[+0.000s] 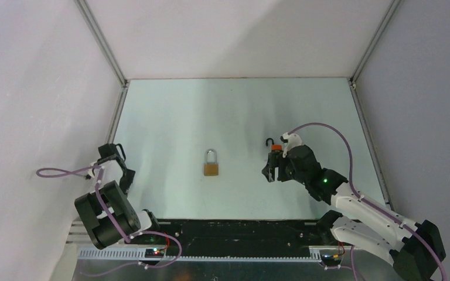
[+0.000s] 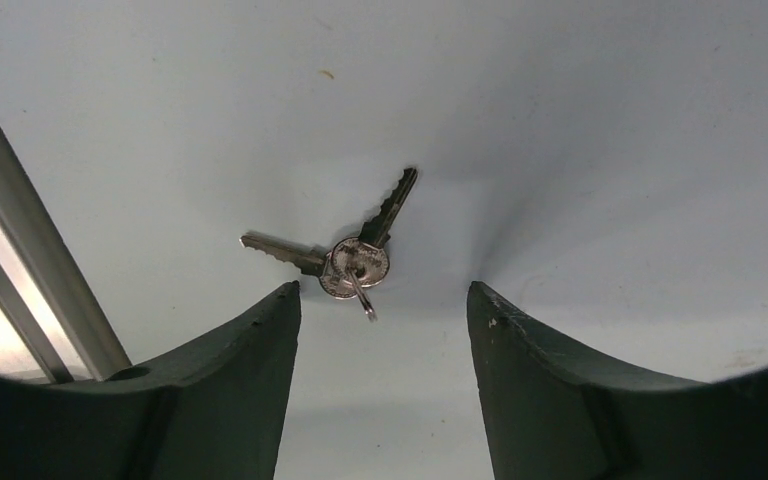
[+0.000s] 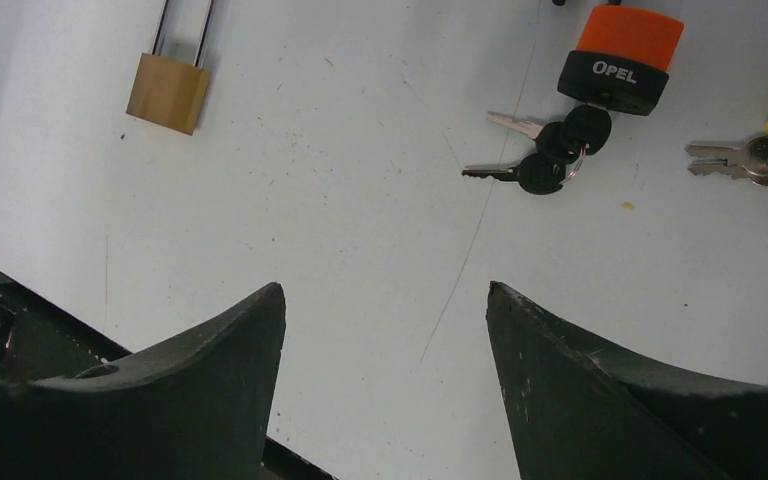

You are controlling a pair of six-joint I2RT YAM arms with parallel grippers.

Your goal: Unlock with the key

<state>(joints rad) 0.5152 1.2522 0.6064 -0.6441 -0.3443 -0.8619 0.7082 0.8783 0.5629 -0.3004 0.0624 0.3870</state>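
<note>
Probably a lab: white-walled enclosure (image 1: 35, 70), aluminium frame (image 1: 102, 41).

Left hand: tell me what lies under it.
Two silver keys, joined at their heads, lie on the table below the open left hand. In the top view the arm covers them.

- brass padlock (image 1: 211, 167): lies flat mid-counter (image 1: 170, 117), steel shackle seated in the body and pointing toward the far edge.
- silver keys (image 2: 352, 262): two, linked at their heads, blades splayed apart, flat on the counter.

"OPEL" on orange padlock (image 3: 620, 58)
</note>
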